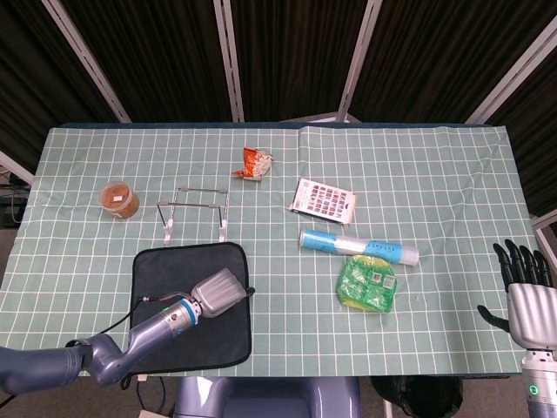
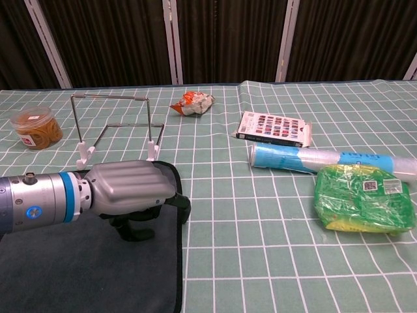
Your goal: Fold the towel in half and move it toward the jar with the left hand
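Far left on the green checked tablecloth (image 1: 418, 165) stands the jar (image 1: 119, 199), lidded and full of something orange-brown, well apart from the action. Just right of it, the wire rack (image 1: 193, 212) stands upright. Below that lies the dark towel (image 1: 174, 335), flat and unfolded at the table's near edge. The left hand (image 1: 218, 293) is low over the towel's right edge, back of the hand up, fingers (image 2: 180, 207) curled downward with the dark tips at the hem; whether they actually pinch the cloth is hard to tell from either view. Moving right: a crumpled snack wrapper (image 1: 254, 162) toward the back, a flat patterned box (image 1: 324, 201), a light blue tube (image 1: 359, 246) lying on its side, and a green packet (image 1: 368, 284) touching it from the front. At the far right edge, the right hand (image 1: 526, 300) hovers over the table, fingers level, pointing forward and spread, holding nothing.
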`<state>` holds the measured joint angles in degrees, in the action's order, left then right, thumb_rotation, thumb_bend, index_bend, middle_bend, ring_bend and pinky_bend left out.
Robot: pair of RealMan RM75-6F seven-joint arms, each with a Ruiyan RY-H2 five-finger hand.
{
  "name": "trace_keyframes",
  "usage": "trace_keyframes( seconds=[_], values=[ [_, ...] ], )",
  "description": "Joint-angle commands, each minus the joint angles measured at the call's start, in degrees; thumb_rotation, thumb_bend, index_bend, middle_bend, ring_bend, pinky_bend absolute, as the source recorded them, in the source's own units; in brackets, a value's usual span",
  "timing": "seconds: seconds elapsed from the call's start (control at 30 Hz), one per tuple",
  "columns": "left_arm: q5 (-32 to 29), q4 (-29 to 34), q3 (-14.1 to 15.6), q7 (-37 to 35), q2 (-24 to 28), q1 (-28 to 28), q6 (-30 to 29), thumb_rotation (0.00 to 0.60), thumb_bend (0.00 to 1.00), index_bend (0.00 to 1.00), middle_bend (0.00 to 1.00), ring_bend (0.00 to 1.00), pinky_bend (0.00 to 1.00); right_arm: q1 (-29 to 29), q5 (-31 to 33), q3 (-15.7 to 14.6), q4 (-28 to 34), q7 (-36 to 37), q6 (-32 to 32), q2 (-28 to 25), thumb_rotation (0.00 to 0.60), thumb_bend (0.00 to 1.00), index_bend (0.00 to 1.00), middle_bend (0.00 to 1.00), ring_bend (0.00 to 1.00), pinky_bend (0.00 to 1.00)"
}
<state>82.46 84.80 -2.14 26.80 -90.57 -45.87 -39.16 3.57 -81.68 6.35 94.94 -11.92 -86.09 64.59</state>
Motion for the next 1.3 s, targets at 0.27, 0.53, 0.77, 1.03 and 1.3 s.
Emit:
trace_keyframes(
  seconds=[0.27,0.53,0.77,1.03,1.3],
  values=[
    [-1.0,-0.9,0.5,-0.3,-1.0,-0.7,-0.5,0.6,0.45,0.33,0.9,0.91,1.0,0.0,0.2,0.0,0.0,-0.2,0.0,-0.1,0.6,0.0,0.0,0.0,0.0,0.0],
    [-1.6,-0.5,1.1,1.3,-0.6,-0.5,-2.6,0.6,0.46,0.43,0.9,0.91,1.0,0.1,0.2,-0.1,0.0,0.0,0.0,-0.1,0.6,0.0,0.0,0.0,0.0,0.0],
    [-2.1,0.9,1.7,1.7,0.4,-0.5,-3.3,0.6,0.46,0.44,0.9,0.91,1.0,0.0,-0.1,-0.2,0.5,0.1,-0.1,-0.4,0.6,0.0,0.0,0.0,0.0,0.0],
    [-3.1,1.2,2.0,2.4,0.3,-0.9,-3.6,0.6,0.46,0.44,0.9,0.9,1.0,-0.1,-0.2,-0.3,0.8,0.1,-0.3,-0.6,0.6,0.0,0.0,0.0,0.0,0.0],
    [-3.9,0.2,1.9,2.4,-1.0,-1.6,-3.4,0.6,0.46,0.44,0.9,0.9,1.0,0.1,0.0,-0.4,0.8,0.1,0.0,-0.6,0.6,0.0,0.0,0.0,0.0,0.0]
  ],
)
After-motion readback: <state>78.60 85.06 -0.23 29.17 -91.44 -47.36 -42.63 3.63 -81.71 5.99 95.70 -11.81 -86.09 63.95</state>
